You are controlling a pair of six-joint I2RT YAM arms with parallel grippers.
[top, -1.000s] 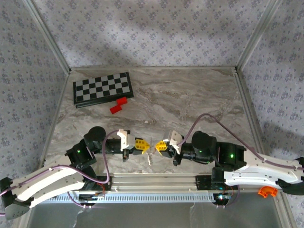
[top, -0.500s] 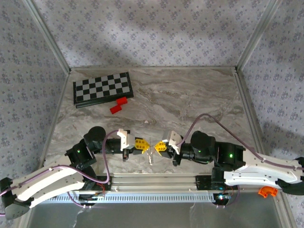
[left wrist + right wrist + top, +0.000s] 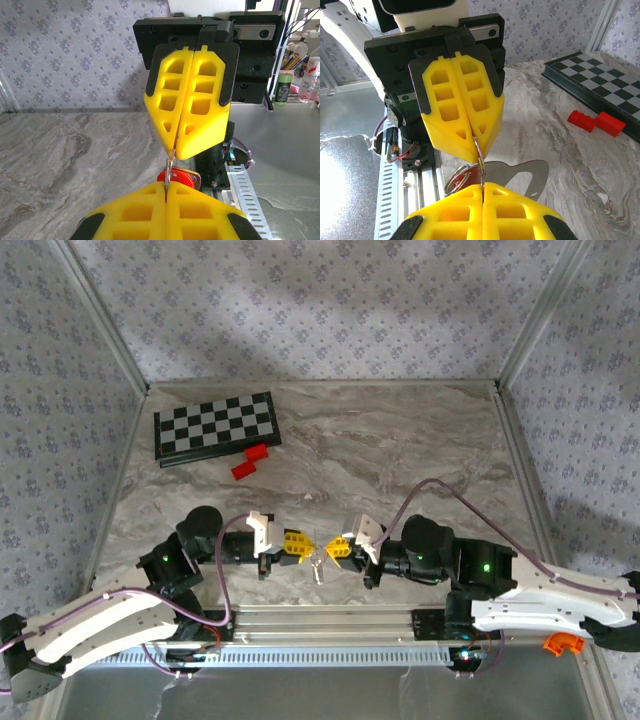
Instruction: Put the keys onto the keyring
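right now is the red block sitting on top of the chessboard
No, the red block lies on the marble table just beside the chessboard, not on it.

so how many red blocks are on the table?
2. One red block lies against the chessboard's near edge. The other red block sits beside it, slightly nearer the table's front. Can't rule out more hidden ones.

Yellow fingers [image 3: 205, 137] pierced by small windows, backed by black plates, are fitted to the left gripper [image 3: 303, 546] and right gripper [image 3: 333, 548]; both arms [image 3: 110, 625] are cased in white; lilac cables [image 3: 440, 485] are looped alongside.
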